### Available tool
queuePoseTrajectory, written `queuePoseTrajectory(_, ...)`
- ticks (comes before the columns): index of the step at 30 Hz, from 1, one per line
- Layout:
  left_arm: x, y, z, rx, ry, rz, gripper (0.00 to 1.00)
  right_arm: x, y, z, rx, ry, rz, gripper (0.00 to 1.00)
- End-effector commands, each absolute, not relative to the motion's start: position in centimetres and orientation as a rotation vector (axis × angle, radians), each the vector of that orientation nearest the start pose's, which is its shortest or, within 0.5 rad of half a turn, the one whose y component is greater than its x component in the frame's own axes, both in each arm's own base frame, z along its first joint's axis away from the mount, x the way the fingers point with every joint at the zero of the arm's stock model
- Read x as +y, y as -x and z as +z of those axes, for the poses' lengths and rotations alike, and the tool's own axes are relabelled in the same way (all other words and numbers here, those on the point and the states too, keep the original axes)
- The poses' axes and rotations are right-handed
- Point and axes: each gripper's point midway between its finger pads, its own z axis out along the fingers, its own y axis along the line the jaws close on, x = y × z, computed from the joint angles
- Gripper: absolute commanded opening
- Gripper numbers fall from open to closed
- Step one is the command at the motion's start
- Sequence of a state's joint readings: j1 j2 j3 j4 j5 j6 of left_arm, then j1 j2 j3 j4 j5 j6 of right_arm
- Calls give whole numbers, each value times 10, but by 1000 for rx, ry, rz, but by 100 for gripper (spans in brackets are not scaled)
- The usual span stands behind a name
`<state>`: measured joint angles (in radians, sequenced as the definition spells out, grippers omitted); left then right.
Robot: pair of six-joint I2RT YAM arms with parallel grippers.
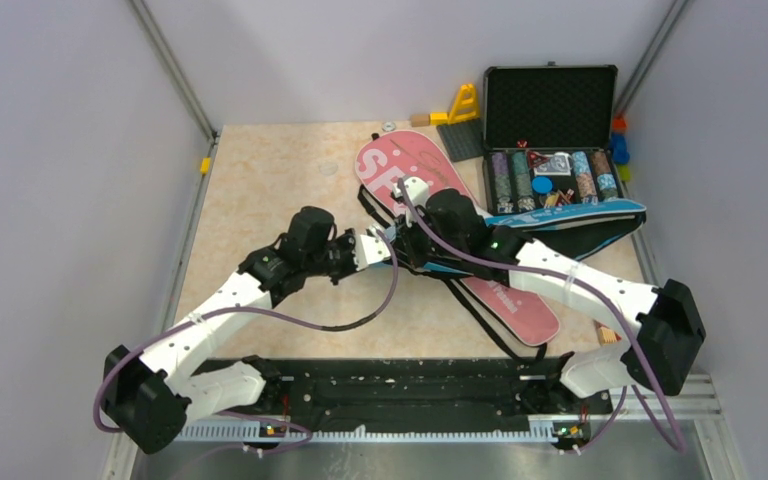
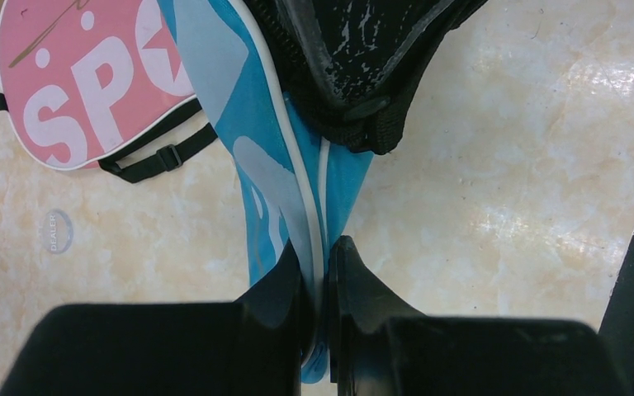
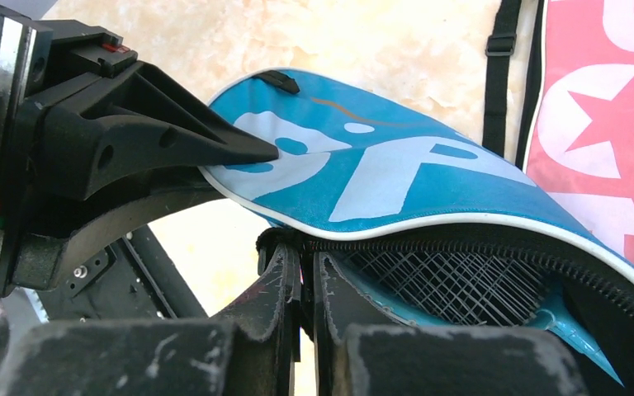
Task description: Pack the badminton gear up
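Mid-frame, the left hand [image 2: 324, 252] clamps the rim of the blue cover [image 2: 268, 140], the right hand [image 3: 301, 260] pinched shut on its zipper edge.

Soft, even overhead light keeps the top view bright and sharp, with only faint shadows on the beige marbled worktop [image 1: 260, 190]. In the left wrist view that glossy worktop throws white glare patches at right, and the left pincer [image 2: 324, 280] near the lens is a blurred black mass. The right wrist view is crisp on the blue fabric racket cover [image 3: 396, 177], the right pincer [image 3: 305, 280] dark and soft before it, the pink fabric racket cover [image 3: 611, 124] slightly washed out.
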<state>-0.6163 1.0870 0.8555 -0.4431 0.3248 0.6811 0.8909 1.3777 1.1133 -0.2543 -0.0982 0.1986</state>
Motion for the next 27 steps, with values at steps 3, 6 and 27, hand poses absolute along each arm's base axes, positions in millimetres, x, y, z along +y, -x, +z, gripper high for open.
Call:
queuePoseTrajectory(3, -224, -253, 192, 1588, -1438, -347, 0, 337, -253, 226, 1984, 834, 664, 0)
queuePoseTrajectory(6, -214, -252, 188, 1610, -1467, -291, 0, 307, -261, 217, 2077, 800, 461, 0)
queuePoseTrajectory(27, -157, -249, 183, 1635, -1519, -34, 0, 187, -251, 184, 2326, 557, -3, 0)
